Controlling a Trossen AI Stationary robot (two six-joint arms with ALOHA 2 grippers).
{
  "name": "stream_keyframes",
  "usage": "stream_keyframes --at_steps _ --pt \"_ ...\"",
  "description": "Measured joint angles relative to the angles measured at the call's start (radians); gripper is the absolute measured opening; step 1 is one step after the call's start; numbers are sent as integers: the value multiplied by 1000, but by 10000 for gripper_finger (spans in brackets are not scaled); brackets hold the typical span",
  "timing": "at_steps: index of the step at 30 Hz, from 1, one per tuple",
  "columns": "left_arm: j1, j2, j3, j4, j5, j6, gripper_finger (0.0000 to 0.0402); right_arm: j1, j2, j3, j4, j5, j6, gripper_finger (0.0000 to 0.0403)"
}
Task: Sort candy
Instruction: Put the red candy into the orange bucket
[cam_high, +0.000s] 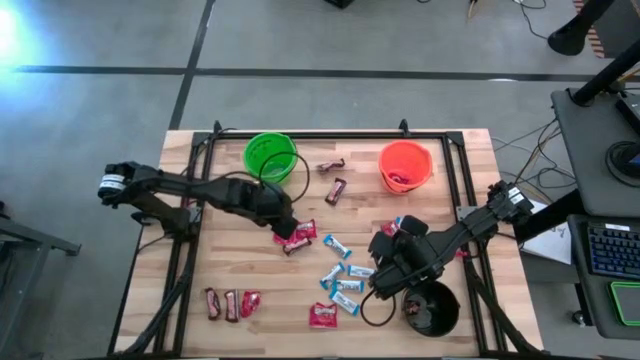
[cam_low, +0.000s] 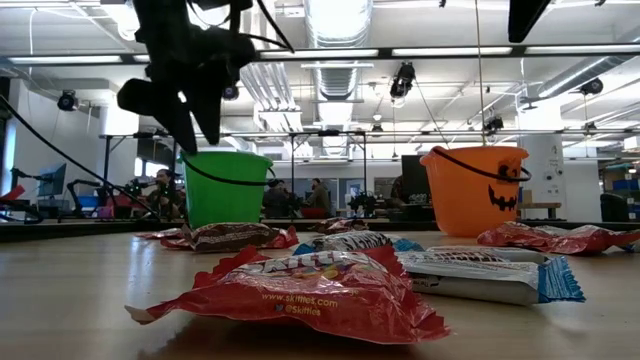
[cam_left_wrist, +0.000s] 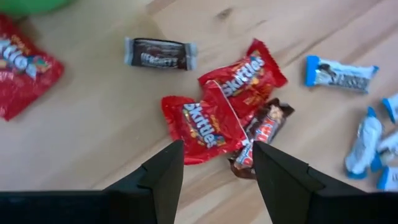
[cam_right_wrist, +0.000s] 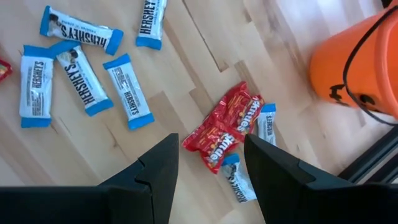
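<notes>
The candy lies scattered flat on the wooden table. My left gripper hangs open, pointing steeply down, above two red packets and a brown bar in the table's middle; it also shows in the low view. A dark bar lies apart from that pile. My right gripper is open and high above a red packet and light-blue-and-white bars near the orange bucket. Neither gripper touches anything.
A green bucket stands at the far left and a black bucket at the near right under my right arm. Two brown bars lie between the far buckets. More candy lies near the front left edge.
</notes>
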Motion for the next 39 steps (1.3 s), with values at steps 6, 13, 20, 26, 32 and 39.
stream_keyframes --at_steps 6,13,20,26,32,39 --pt "-26 10 -59 99 -50 -118 174 0 0 0 0 4 -34 173" --pt "-39 108 -79 174 -18 -134 174 0 0 0 1 25 -51 173" --pt "-52 240 -57 191 7 -136 174 0 0 0 0 25 -61 173" --pt "-53 300 -38 175 -5 -131 174 0 1 0 0 25 -61 173" --pt "-52 312 -38 149 -10 -123 174 0 1 0 0 25 -60 173" --pt "-51 319 -43 149 -12 -118 172 0 1 0 0 25 -58 173"
